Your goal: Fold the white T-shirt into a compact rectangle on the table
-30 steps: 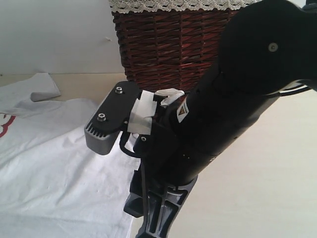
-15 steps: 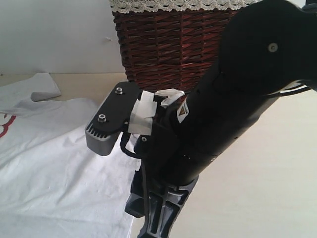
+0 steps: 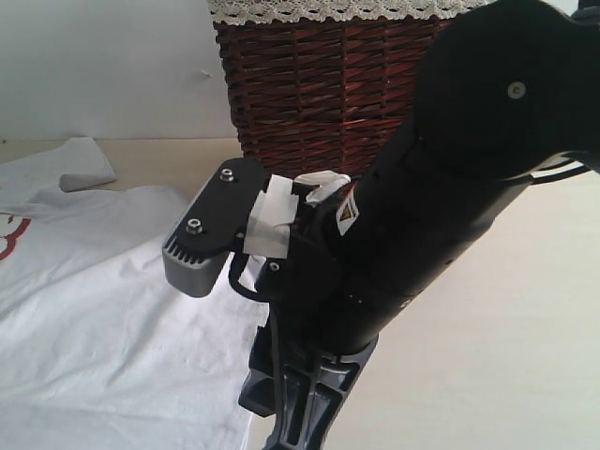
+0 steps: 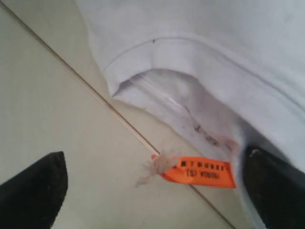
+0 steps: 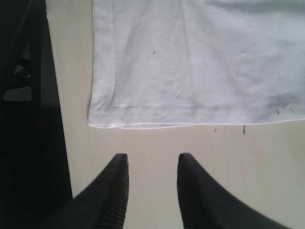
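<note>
The white T-shirt (image 3: 94, 319) lies spread on the left of the table (image 3: 516, 328), with a bit of red lettering (image 3: 9, 239) at the frame's edge. In the left wrist view its ribbed collar (image 4: 157, 52) gapes, and the orange neck tag (image 4: 202, 171) rests on the table (image 4: 57, 95). The left gripper (image 4: 157, 191) is open wide, the tag between its fingers and untouched. The right gripper (image 5: 151, 160) is open over bare table (image 5: 214, 181), just short of the shirt's hem corner (image 5: 102, 119). The right arm (image 3: 422, 206) fills the exterior view and hides its own fingers.
A brown wicker basket (image 3: 319, 84) with lace trim (image 3: 319, 9) stands at the back, close behind the right arm. A thin dark seam (image 4: 95, 90) crosses the table near the collar. A black structure (image 5: 24, 119) stands beside the right gripper.
The right arm and its grey wrist camera have sunk slightly toward the table. The shirt has not moved.
</note>
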You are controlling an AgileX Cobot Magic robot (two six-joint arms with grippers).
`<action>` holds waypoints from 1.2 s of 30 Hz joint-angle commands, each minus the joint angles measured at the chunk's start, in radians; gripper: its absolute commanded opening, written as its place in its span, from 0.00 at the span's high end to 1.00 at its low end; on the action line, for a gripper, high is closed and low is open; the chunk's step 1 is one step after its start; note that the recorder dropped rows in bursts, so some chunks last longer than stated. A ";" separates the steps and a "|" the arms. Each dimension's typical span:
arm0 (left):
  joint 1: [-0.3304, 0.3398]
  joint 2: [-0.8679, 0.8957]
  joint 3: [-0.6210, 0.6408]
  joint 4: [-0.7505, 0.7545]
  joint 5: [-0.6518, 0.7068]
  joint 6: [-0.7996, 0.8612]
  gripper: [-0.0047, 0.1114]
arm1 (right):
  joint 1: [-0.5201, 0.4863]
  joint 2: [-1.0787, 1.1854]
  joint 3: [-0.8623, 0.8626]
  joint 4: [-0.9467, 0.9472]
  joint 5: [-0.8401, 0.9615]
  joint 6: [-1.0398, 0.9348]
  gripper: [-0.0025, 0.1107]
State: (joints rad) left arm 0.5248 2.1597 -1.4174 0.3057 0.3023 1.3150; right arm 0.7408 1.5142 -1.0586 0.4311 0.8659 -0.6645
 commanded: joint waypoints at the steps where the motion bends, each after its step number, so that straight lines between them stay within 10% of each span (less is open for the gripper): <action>1: -0.007 -0.043 -0.006 -0.005 -0.049 -0.010 0.13 | 0.003 -0.002 -0.006 0.006 -0.001 0.003 0.66; 6: -0.012 -0.217 -0.006 -0.225 0.032 -0.043 0.13 | 0.003 -0.002 -0.006 0.006 -0.003 0.004 0.66; 12: -0.089 -0.215 -0.008 -0.298 0.367 0.561 0.13 | 0.003 -0.002 -0.006 0.040 0.013 0.004 0.66; 36: -0.007 0.124 -0.246 -0.234 0.483 0.561 0.13 | 0.003 -0.001 -0.006 0.038 0.018 -0.022 0.66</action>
State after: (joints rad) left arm 0.5121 2.2596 -1.6348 0.0996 0.7789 1.8767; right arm 0.7408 1.5142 -1.0586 0.4624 0.8872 -0.6772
